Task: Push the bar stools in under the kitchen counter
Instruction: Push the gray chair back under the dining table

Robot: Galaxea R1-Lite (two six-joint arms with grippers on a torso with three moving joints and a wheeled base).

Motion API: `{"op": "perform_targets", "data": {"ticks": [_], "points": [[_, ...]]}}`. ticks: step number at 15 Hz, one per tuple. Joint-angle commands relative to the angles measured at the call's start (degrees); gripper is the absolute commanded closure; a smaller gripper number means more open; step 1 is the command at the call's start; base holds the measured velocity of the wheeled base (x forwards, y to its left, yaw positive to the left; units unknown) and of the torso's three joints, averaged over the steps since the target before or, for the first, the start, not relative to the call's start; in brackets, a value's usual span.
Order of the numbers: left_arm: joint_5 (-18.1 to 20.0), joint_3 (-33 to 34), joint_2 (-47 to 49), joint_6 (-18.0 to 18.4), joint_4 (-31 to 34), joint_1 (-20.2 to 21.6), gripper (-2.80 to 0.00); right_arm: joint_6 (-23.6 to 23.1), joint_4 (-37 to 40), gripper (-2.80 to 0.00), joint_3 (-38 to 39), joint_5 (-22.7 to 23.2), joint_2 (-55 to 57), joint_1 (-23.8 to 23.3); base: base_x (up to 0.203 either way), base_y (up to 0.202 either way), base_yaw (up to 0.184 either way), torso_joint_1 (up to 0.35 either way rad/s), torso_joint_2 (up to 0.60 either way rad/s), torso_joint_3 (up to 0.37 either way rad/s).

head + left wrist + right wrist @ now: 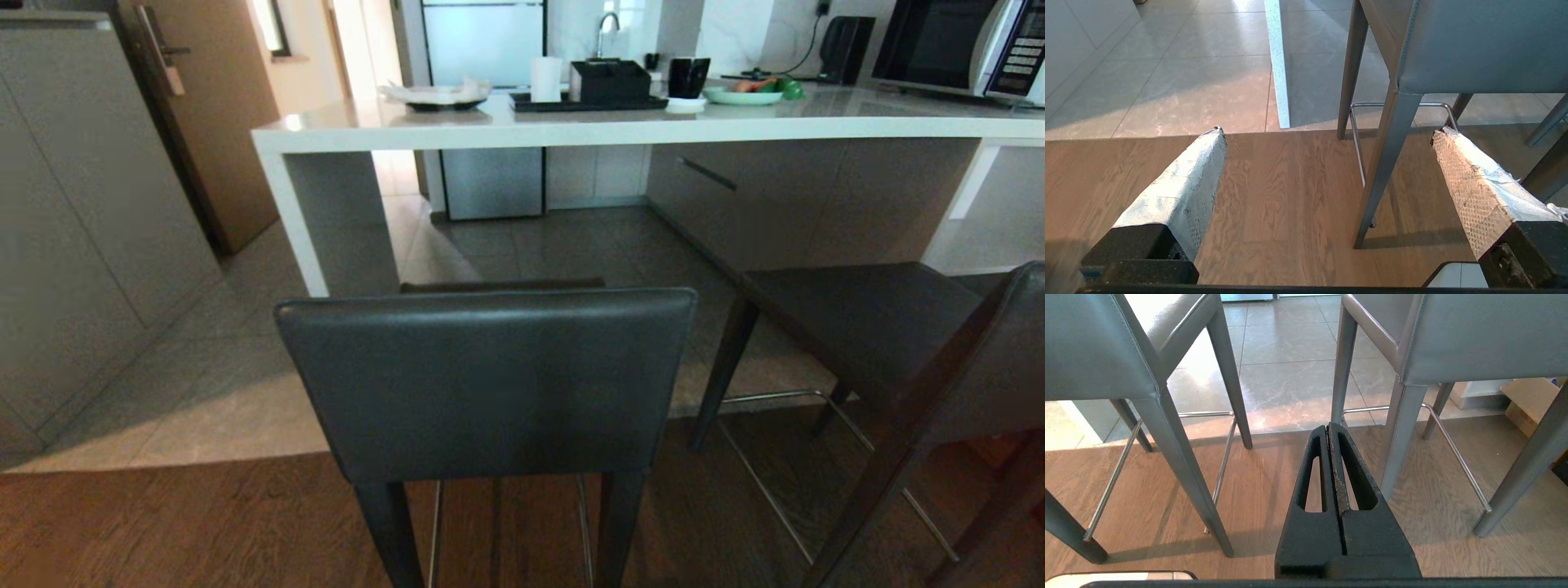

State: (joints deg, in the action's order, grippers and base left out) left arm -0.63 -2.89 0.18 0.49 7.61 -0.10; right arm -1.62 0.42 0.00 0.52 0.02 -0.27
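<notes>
The right gripper (1329,430) is pressed together, empty, low between the two stools (1098,351). The left gripper (1327,134) is spread wide. The table (620,122) lies straight beyond.

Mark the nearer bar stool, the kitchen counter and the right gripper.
nearer bar stool (490,384): head view, backrest.
kitchen counter (620,128): head view, front edge.
right gripper (1329,428): right wrist view, closed fingertips.
</notes>
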Motion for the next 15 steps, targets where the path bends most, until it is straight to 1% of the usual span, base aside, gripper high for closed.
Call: {"op": "perform_targets", "data": {"ticks": [1, 2, 15], "points": [[-0.07, 0.08, 0.11, -0.05, 0.04, 0.01, -2.40, -0.02, 0.02, 0.00, 0.00, 0.00, -0.11, 0.03, 0.000, 0.000, 0.000, 0.000, 0.00, 0.000], [0.02, -0.01, 0.08, 0.04, 0.04, 0.00, 0.00, 0.04, 0.02, 0.00, 0.00, 0.00, -0.02, 0.00, 0.000, 0.000, 0.000, 0.000, 0.00, 0.000], [-0.07, 0.02, 0.08, -0.05, 0.04, 0.01, 0.00, 0.04, 0.02, 0.00, 0.00, 0.09, -0.11, 0.01, 0.000, 0.000, 0.000, 0.000, 0.00, 0.000]]}}
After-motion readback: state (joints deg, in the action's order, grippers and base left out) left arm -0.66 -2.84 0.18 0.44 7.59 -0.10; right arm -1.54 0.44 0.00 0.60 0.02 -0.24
